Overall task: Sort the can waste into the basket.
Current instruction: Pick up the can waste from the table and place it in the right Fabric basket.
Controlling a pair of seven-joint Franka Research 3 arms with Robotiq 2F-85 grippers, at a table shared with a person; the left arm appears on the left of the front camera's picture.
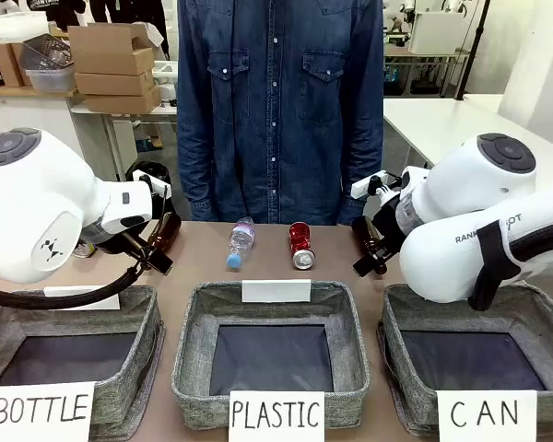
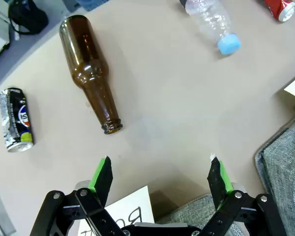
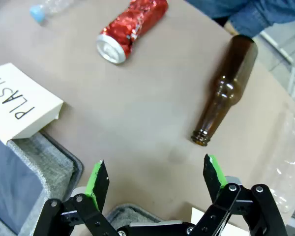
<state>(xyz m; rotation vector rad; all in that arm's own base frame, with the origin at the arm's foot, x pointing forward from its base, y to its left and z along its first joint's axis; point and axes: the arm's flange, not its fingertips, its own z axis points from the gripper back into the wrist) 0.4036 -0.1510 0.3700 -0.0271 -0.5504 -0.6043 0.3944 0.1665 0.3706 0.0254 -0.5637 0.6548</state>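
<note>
Right wrist view: the red can [image 3: 132,27] is seen on the tabletop [image 3: 137,123], beyond and left of the basket [image 1: 394,354]; light, probably slippery, best gripped mid-body. Left hand [image 2: 160,177] and right hand [image 3: 154,179] are spread wide.

Bright, even light (soft shadows)

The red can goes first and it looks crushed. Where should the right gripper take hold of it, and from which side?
Probably across the middle of the red can, coming down from above. It lies on its side with its silver end toward the robot, so the fingers can close on its two long flanks. The right gripper is open.
</note>
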